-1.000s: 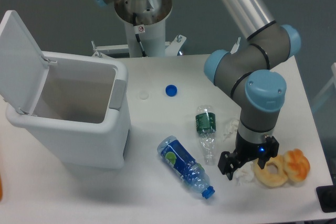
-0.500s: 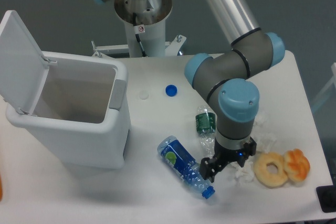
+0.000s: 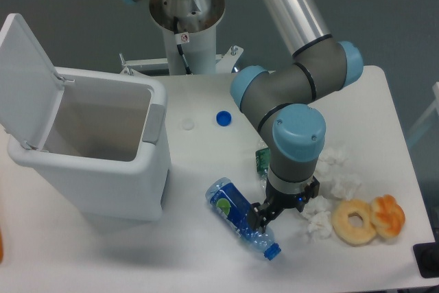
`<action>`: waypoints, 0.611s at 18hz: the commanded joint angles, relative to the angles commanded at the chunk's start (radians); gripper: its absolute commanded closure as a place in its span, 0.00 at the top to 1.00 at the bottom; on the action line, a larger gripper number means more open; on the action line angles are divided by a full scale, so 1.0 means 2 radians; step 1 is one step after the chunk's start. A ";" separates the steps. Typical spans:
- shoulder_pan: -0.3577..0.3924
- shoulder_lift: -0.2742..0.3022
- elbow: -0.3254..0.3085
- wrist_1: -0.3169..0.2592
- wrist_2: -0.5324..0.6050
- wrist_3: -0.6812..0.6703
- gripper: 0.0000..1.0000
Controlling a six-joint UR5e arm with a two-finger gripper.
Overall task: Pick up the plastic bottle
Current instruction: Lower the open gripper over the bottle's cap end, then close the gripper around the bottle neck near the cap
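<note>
a white surface (image 3: 206, 252) carries an open-lidded white bin (image 3: 89, 149) at left. the plastic bottle (image 3: 241, 217) lies on its side near the front edge, blue cap toward the camera. the hand (image 3: 260, 216) hovers well above the bottle; its opening cannot be told. a doughnut (image 3: 354, 222) and a loose blue cap (image 3: 223, 119) lie apart.

bottles: 2, the blue-labelled plastic bottle (image 3: 241, 219) right of the bin and a green-labelled one (image 3: 262, 159) mostly behind my wrist | bins: 1, white bin (image 3: 103, 169), lid open | loose caps: 2, blue cap (image 3: 223, 118), white cap (image 3: 188, 124) | doughnuts: 1, (image 3: 355, 221) (image 3: 388, 215) | crumpled tissues: about 4, (image 3: 346, 184) right of the bin
</note>
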 joint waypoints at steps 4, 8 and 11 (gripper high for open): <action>-0.002 0.005 0.000 0.001 -0.003 0.001 1.00; -0.002 0.000 0.006 0.033 -0.008 0.005 1.00; -0.003 -0.007 0.011 0.036 -0.009 0.005 1.00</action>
